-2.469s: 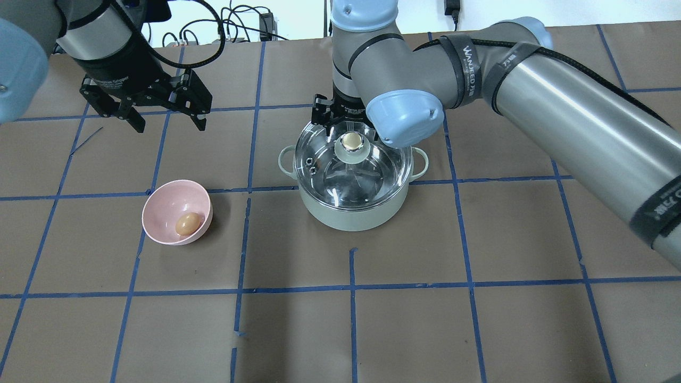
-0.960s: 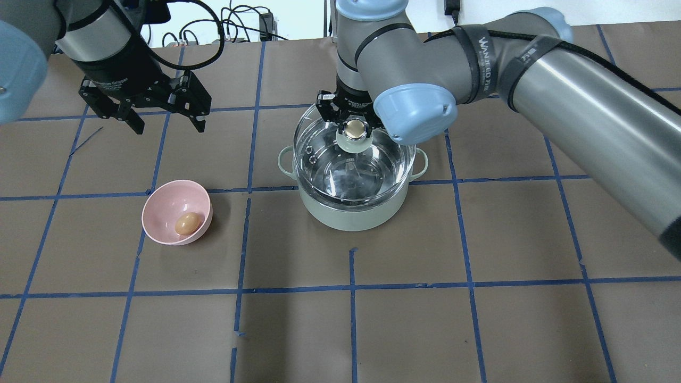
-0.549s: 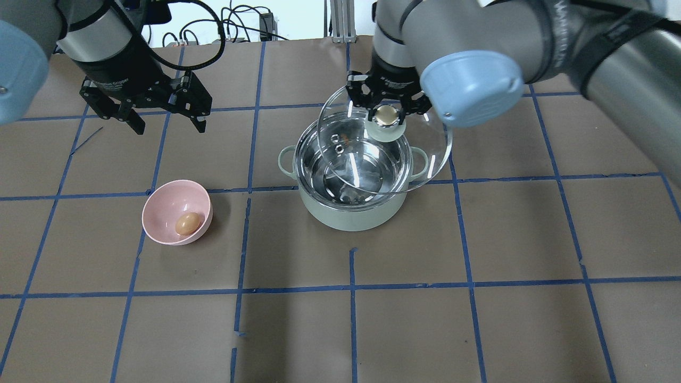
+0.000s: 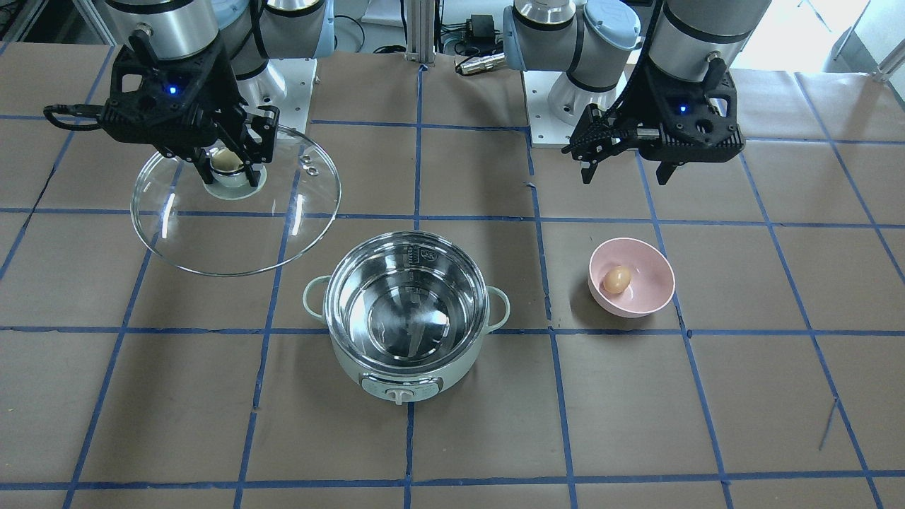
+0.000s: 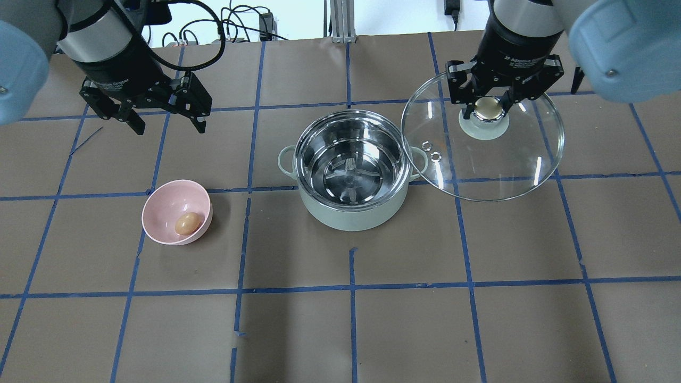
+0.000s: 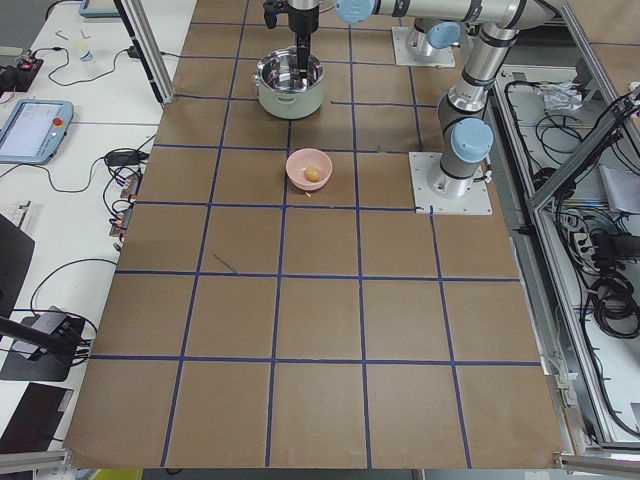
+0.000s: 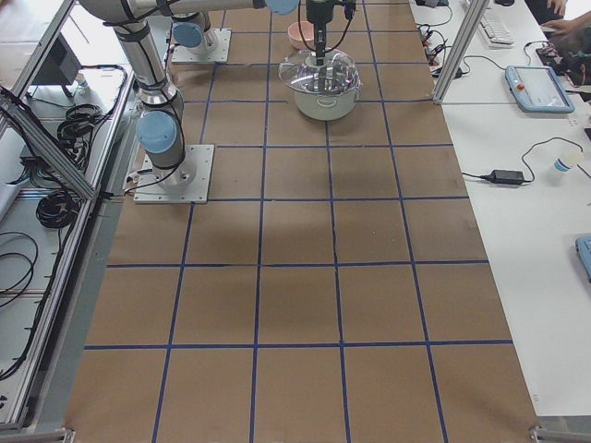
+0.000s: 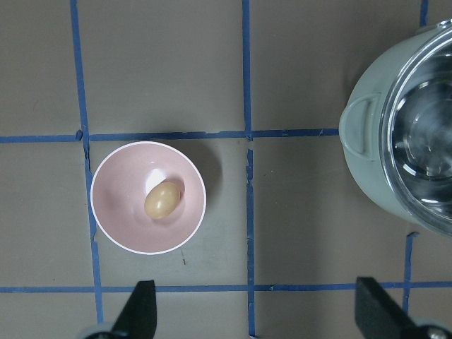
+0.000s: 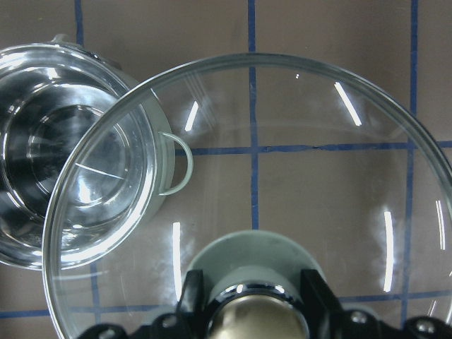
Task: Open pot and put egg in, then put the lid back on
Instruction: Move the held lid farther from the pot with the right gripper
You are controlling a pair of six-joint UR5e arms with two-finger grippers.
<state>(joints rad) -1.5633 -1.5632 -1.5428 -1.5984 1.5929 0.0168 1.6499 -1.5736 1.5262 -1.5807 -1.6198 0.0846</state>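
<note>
In the overhead view's upper left, the left gripper (image 5: 170, 123) hung above the brown-papered table (image 5: 340, 330) with its two fingers spread wide and nothing between them. Below it, at the left middle of the frame, a pink bowl (image 5: 169, 201) sat on the table, upright. The egg (image 5: 186, 224) lay inside it, toward the lower right of the bowl's hollow. The left wrist view showed the same bowl and egg from straight above, with the two fingertips far apart at the bottom edge.

At the centre stood the pot (image 5: 351, 215), uncovered, its shiny steel inside holding nothing. Bowl and pot stood apart, with bare paper between them.

At the upper right, the right gripper (image 5: 490, 109) had its fingers closed on the beige knob (image 5: 489, 108) of the lid (image 5: 511, 165). The glass disc hung level in the air off to the pot's right side. From above, its left rim overlapped the pot's right loop handle. In the right wrist view, part of the pot showed through the glass at the left of the frame.
</note>
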